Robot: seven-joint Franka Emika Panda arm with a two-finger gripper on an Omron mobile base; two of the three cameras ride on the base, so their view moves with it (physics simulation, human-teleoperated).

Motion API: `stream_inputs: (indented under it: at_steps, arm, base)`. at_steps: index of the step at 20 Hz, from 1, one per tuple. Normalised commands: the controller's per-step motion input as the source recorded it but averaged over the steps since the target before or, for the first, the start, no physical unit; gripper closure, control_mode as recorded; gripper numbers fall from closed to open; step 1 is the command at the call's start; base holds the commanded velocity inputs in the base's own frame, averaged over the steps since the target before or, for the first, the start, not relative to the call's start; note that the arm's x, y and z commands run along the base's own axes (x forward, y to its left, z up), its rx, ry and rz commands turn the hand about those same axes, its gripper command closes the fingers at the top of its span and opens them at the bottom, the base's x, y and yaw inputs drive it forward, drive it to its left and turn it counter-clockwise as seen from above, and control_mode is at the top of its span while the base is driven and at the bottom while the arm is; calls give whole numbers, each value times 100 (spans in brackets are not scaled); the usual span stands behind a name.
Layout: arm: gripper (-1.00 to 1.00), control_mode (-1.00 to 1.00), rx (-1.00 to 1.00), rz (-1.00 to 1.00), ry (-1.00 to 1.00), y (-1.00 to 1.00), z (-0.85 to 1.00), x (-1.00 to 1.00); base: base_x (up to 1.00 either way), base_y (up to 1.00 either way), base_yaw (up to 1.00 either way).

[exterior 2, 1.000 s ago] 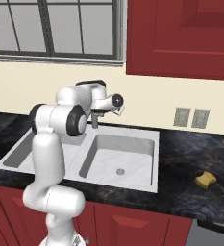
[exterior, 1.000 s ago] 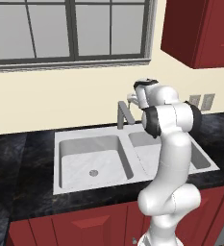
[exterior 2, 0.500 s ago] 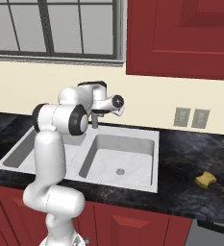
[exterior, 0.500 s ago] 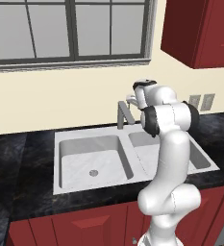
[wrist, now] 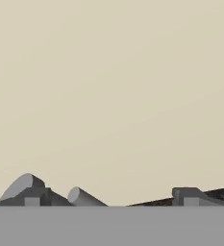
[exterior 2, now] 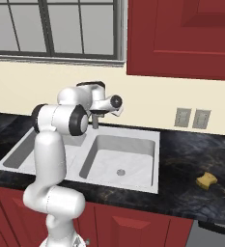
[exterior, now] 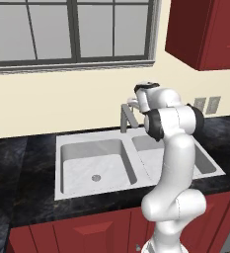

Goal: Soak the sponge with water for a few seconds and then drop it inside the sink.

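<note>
Black marbled surface [exterior 2: 191, 154] running under cream wall, window, red cabinets. Sink [exterior 2: 133, 144] sitting dry, no water running from tap [exterior: 125, 116]. Arm reaching toward tap, probably to start flow. Tool [wrist: 108, 199] spread wide, holding nothing, facing wall. Sponge [exterior 2: 206, 180] lying on surface, well right of sink, untouched.

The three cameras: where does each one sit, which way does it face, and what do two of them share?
Left base view: behind the arm's left, facing the sink and tap; arm at right.
Right base view: behind its right, facing the sink, sponge on the counter; arm at left.
Hand view: along the open pincer, facing the beige wall.
Both base views share sink and tap.
</note>
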Motion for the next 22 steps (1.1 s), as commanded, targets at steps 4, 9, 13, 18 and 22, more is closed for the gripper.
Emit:
stream_inputs:
  at_steps: [4, 9, 13, 18, 22]
  arm:
    - [-100, -100, 0, 0, 0, 0, -13, 0]
    - [-100, -100, 0, 0, -1, 0, -21, 2]
    - [-100, -100, 0, 0, -2, -1, -24, 3]
    - [-100, -100, -4, 0, -3, -7, -28, 9]
    - [-100, -100, -10, -1, 0, -3, -23, 2]
  base:
    - [0, 0, 0]
    - [0, 0, 0]
    - [0, 0, 0]
    - [0, 0, 0]
    - [0, 0, 0]
